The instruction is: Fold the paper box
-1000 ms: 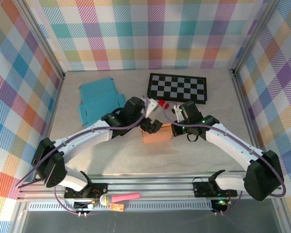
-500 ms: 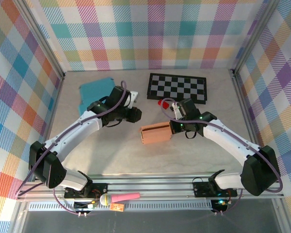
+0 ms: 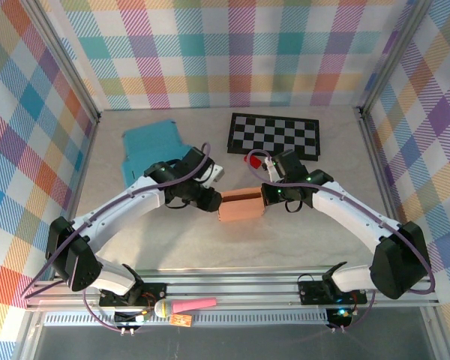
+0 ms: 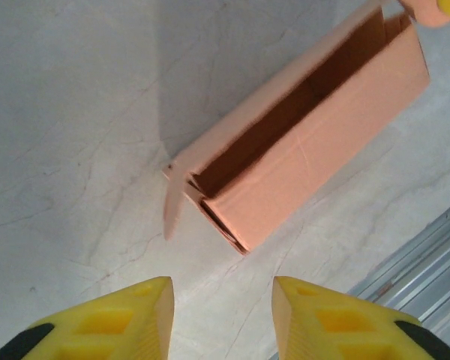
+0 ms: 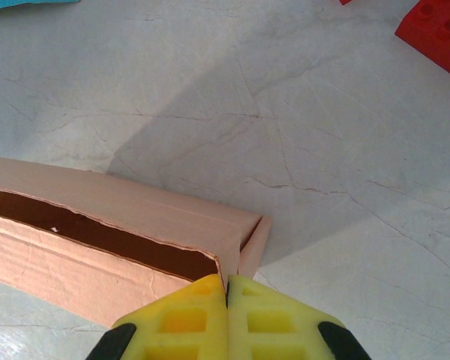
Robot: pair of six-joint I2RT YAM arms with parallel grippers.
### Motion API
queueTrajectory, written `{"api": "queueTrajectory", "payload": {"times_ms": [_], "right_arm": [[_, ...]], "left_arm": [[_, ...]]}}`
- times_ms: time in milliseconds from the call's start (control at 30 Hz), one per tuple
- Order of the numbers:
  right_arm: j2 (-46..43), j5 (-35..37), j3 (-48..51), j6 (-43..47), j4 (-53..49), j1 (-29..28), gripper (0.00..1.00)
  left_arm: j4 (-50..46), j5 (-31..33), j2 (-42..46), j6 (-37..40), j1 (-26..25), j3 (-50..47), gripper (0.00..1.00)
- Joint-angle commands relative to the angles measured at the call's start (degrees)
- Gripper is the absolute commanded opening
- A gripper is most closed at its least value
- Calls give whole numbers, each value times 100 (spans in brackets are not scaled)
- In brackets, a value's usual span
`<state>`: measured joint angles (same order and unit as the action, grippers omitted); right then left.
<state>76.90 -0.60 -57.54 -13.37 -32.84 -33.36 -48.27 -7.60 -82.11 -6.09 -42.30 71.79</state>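
Nearest of all, behind both pincers on the front rail: a pink toy microphone with a pale green head (image 3: 195, 304), lying flat. Up from there onto the pale marbled desk (image 3: 307, 244), and straight to the action.

Long open-topped orange cardboard box (image 3: 241, 206) at mid-desk, standing on its base, sitting between the two pincers, one at each end.

Right pincer (image 3: 268, 196) at the box's right end, yellow pads (image 5: 187, 307) pressed flat together, nipping the top edge of the end wall right at the corner. Loose end flap poking out just beside the pads. Dark inside of the box stretching away to the left of that grip, top not closed.

Left pincer (image 4: 221, 304) at the opposite end, jaws parted, nothing between them, just short of the box. Small end flap there swung outward toward the gap, clear of both fingers.

Beyond the right pincer, near it but apart: a small red plastic block (image 3: 250, 159). Beyond the left pincer: a flat teal paper box blank (image 3: 151, 144), unfolded on the desk. Farthest back, past the red block: a black-and-white chequered mat (image 3: 275, 135), close to the plaid back wall.
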Motion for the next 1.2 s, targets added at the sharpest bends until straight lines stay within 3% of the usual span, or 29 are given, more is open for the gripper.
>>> {"api": "queueTrajectory", "payload": {"times_ms": [0, 233, 333, 767, 1167], "right_arm": [[52, -39, 52, -132, -12, -65, 0], [114, -54, -24, -136, -28, -74, 0], [145, -55, -71, -153, -47, -82, 0], [-1, -28, -43, -280, -104, -157, 0], [-267, 117, 214, -654, -21, -350, 0]], "left_arm": [[-190, 201, 156, 262, -532, 94, 40], [315, -264, 186, 74, -1310, -443, 29], [604, -44, -47, -134, -1659, -649, 28], [1835, 1403, -728, -1357, -1689, -990, 27], [2002, 1799, -1202, -1614, -1685, -783, 28]]}}
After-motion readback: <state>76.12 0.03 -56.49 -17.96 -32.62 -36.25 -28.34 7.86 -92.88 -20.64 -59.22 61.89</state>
